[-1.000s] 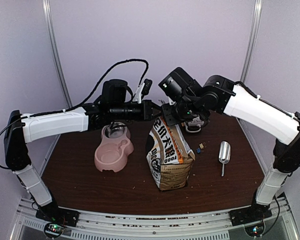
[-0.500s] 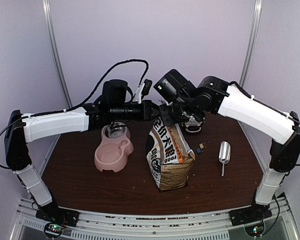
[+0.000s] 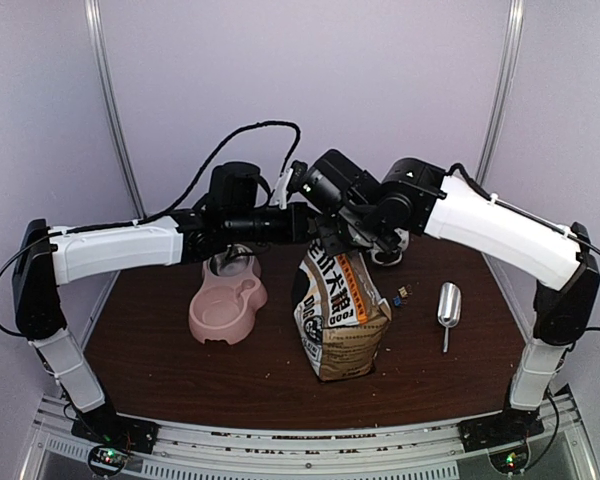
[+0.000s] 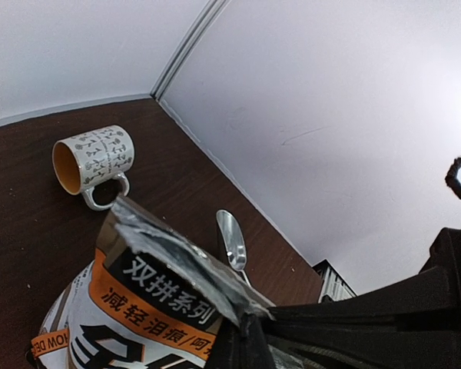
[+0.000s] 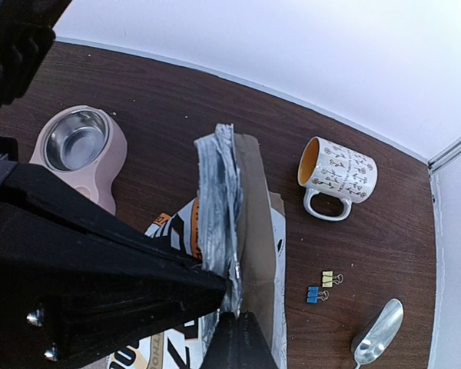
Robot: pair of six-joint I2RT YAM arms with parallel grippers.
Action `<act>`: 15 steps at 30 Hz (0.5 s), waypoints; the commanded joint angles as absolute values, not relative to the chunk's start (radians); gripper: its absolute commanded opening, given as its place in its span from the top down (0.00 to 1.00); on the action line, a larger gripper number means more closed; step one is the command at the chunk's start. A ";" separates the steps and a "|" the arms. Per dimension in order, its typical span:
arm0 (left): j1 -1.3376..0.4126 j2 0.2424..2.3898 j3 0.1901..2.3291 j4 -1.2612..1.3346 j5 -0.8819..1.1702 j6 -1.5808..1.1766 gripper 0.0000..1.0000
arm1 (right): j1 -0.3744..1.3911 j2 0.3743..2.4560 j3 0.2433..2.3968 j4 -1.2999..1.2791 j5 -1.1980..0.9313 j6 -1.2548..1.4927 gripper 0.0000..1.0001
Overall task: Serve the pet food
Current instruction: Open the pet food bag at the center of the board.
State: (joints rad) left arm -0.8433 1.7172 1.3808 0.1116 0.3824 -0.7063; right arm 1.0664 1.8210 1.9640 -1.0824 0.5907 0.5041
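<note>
Left gripper (image 3: 305, 222) and right gripper (image 3: 332, 232) each pinch the foil lip of the bag (image 3: 340, 310) (soft, tear-prone, best held there); hidden kibble probably shifts loosely.

bowl (image 3: 227, 305) L of bag (image 3: 340, 320), scoop (image 3: 448, 305) R, mug (image 5: 338, 177) behind

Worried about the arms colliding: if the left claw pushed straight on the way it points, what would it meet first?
Probably the right claw: both are shut on the top edge of the bag, tips nearly facing; depth is unclear.
</note>
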 commanded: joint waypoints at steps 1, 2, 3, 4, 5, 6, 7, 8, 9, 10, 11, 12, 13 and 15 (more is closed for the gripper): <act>-0.844 1.714 1.420 0.151 0.367 -0.715 1.00 | 1.028 1.839 1.986 -1.230 0.820 0.521 1.00; -0.844 1.717 1.421 0.152 0.367 -0.719 1.00 | 1.027 1.840 1.985 -1.229 0.821 0.520 1.00; -0.844 1.719 1.421 0.151 0.364 -0.723 1.00 | 1.026 1.842 1.984 -1.229 0.821 0.521 1.00; -0.844 1.720 1.421 0.148 0.360 -0.726 1.00 | 1.024 1.841 1.983 -1.231 0.825 0.521 1.00; -0.844 1.721 1.422 0.142 0.354 -0.727 1.00 | 1.023 1.841 1.982 -1.230 0.828 0.523 1.00; -0.844 1.721 1.422 0.136 0.347 -0.727 1.00 | 1.020 1.840 1.982 -1.230 0.831 0.525 1.00; -0.844 1.721 1.421 0.131 0.340 -0.727 1.00 | 1.018 1.839 1.982 -1.231 0.834 0.526 1.00; -0.844 1.721 1.422 0.125 0.334 -0.728 1.00 | 1.016 1.839 1.982 -1.233 0.839 0.525 1.00; -0.844 1.721 1.422 0.120 0.329 -0.727 1.00 | 1.016 1.838 1.982 -1.232 0.845 0.525 1.00; -0.844 1.721 1.422 0.116 0.325 -0.728 1.00 | 1.015 1.836 1.982 -1.233 0.852 0.526 1.00; -0.844 1.721 1.422 0.113 0.320 -0.729 1.00 | 1.013 1.834 1.983 -1.234 0.855 0.525 1.00; -0.844 1.721 1.423 0.112 0.319 -0.729 1.00 | 1.012 1.831 1.983 -1.233 0.855 0.525 1.00; -0.844 1.721 1.424 0.112 0.320 -0.729 1.00 | 1.010 1.828 1.982 -1.231 0.848 0.525 1.00; -0.844 1.723 1.424 0.126 0.336 -0.730 1.00 | 1.005 1.810 1.971 -1.209 0.825 0.522 1.00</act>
